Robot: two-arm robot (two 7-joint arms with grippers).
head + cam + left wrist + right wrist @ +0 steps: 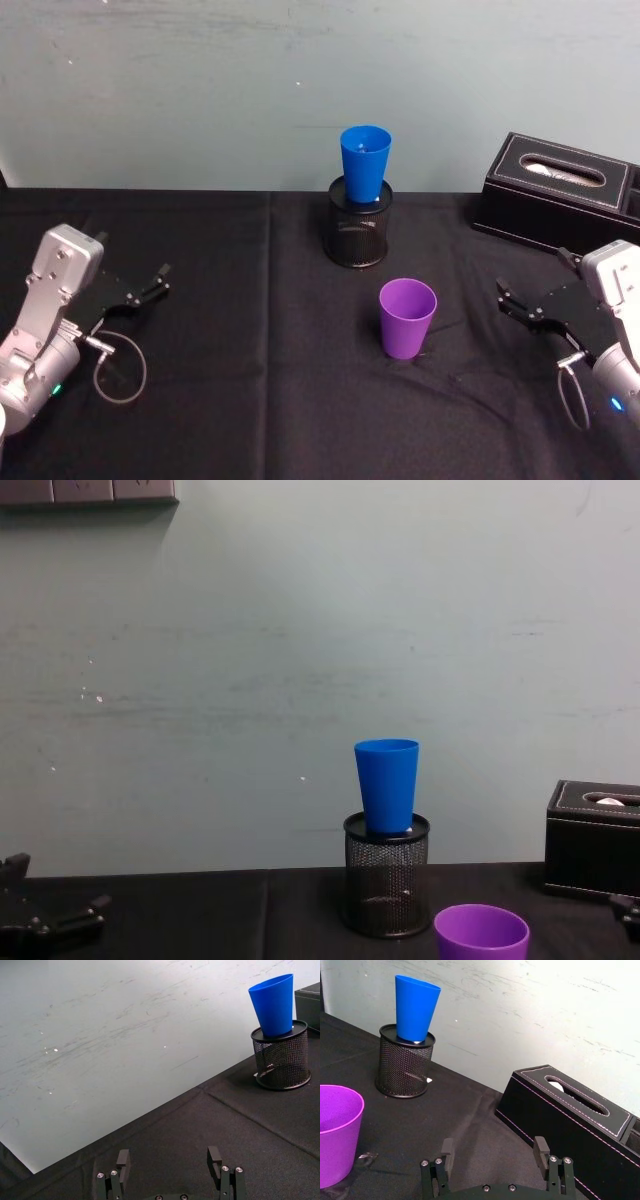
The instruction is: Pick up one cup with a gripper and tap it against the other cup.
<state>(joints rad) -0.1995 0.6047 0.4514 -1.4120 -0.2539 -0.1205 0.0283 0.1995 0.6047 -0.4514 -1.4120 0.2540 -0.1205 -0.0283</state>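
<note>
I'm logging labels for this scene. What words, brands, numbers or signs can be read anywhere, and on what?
No text is readable anywhere. The purple cup, blue cup, black mesh holder, tissue box, wall, and the idle left hand and right hand, both open, carry no legible marks.

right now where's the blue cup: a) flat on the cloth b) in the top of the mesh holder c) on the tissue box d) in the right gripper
b: the blue cup stands upright with its base in the mouth of the mesh holder.
</note>
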